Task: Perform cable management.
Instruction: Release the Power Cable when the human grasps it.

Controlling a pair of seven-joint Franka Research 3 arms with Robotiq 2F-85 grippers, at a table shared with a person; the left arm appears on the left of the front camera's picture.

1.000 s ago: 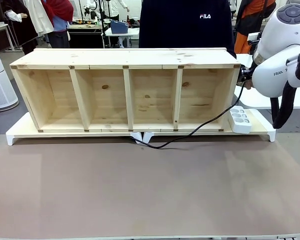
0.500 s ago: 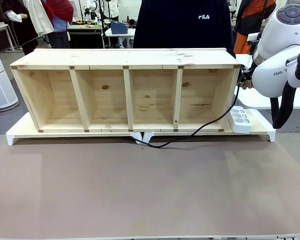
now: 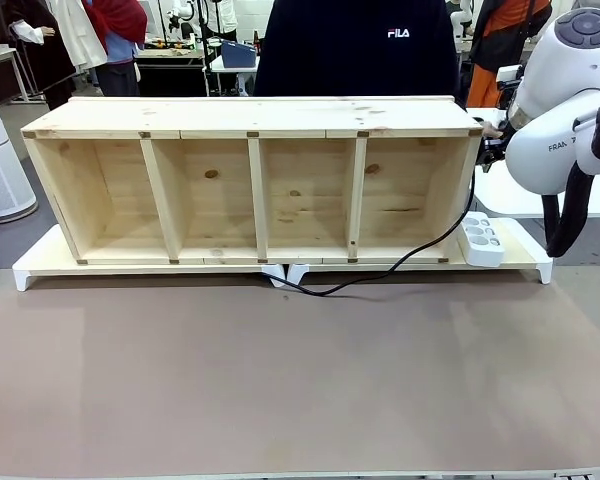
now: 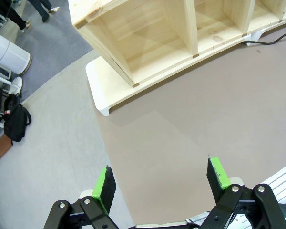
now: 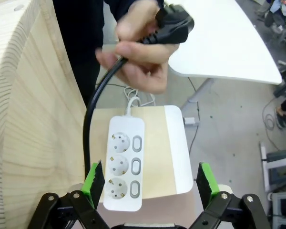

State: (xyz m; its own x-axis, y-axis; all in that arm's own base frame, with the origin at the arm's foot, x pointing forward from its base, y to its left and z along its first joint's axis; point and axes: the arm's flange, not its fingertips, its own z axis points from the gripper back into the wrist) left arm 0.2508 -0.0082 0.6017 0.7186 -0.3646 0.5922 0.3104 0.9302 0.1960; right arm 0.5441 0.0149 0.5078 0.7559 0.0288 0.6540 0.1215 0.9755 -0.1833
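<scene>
Since 1 sec ago, person's hand [image 5: 145, 47] w/ the plug [image 5: 174, 24] sits a bit higher by the shelf's top right corner, and the person in the dark top leans a bit more to the left of the pic. Robot arms look the same.

Right gripper [image 5: 148, 183]: jaws wide open, nothing in them. Green pads [image 5: 94, 183] point down at the white power strip [image 5: 125, 167]. Strip has 3 sockets and 3 switches, lies on a light wood board [image 5: 159, 152] w/ white edge, right beside the shelf's end wall.

Just past the strip, the hand holds the black plug up in the air, above the strip. The cable [image 5: 93, 119] hangs from the hand, runs down along the shelf wall, next to the strip.

From the front, the cable [image 3: 380, 272] goes from the right end of the shelf [image 3: 250, 180], dips onto the brown tabletop [image 3: 280, 380] and ends near the white feet under the shelf's middle. Shelf lies on its side, 4 open boxes face the robot.

Left gripper [image 4: 162, 183]: jaws open too, hold nothing. It hangs over the bare tabletop near the shelf's left end, well apart from the cable.
</scene>
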